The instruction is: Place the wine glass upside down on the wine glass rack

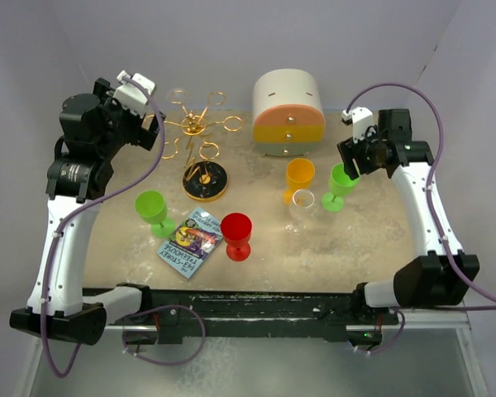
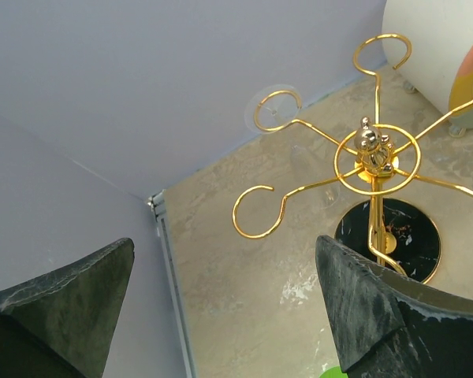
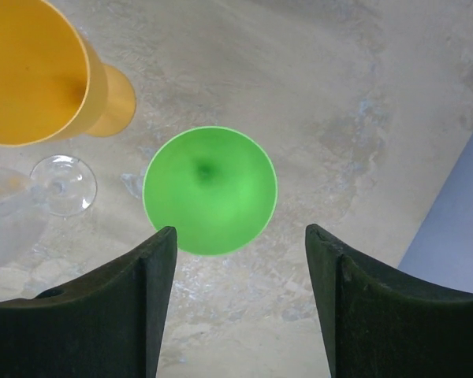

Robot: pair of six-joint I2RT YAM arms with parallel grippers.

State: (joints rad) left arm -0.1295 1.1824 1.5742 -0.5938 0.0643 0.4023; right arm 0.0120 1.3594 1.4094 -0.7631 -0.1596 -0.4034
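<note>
Bright even light, faint shadows, sharp pics

robot lab: white-walled booth (image 1: 314,33), bolted arms (image 1: 59,244).

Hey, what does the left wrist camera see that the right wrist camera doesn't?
Left wrist only: the gold wine glass rack and a corner of the white-and-orange drawer box. Right wrist only: a green glass seen from above, an orange glass and a clear glass, mostly its foot. Both: the beige table and a pale wall.
</note>
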